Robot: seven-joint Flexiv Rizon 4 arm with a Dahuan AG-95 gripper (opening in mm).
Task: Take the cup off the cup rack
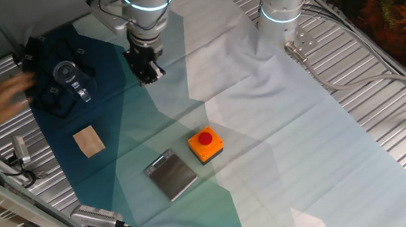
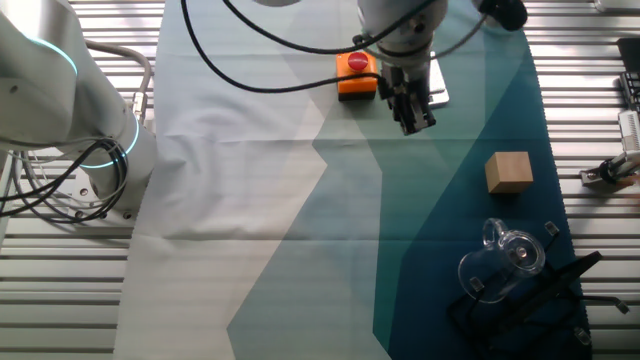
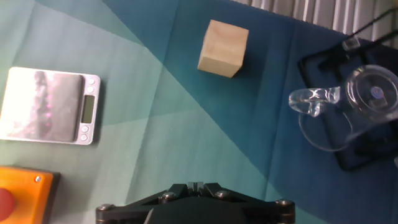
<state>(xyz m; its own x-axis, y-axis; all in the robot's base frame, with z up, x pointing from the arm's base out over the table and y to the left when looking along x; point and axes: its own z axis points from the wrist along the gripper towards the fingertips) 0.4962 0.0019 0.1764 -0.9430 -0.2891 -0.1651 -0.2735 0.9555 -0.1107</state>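
The clear glass cup [image 1: 66,73] with a side handle sits on the black cup rack [image 1: 39,56] at the far left of the cloth. It also shows in the other fixed view [image 2: 498,262] on the rack [image 2: 545,300], and at the right edge of the hand view [image 3: 367,106] over the rack [image 3: 320,65]. My gripper [image 1: 148,67] hangs above the cloth, well apart from the cup, in both fixed views [image 2: 414,115]. Its fingers meet at the bottom of the hand view [image 3: 196,185], shut and empty.
A wooden block [image 1: 88,141] [image 3: 224,48] lies near the rack. A grey scale [image 1: 172,174] [image 3: 46,106] and an orange box with a red button [image 1: 205,145] [image 2: 357,74] sit nearby. A blurred human hand [image 1: 0,103] is beside the rack.
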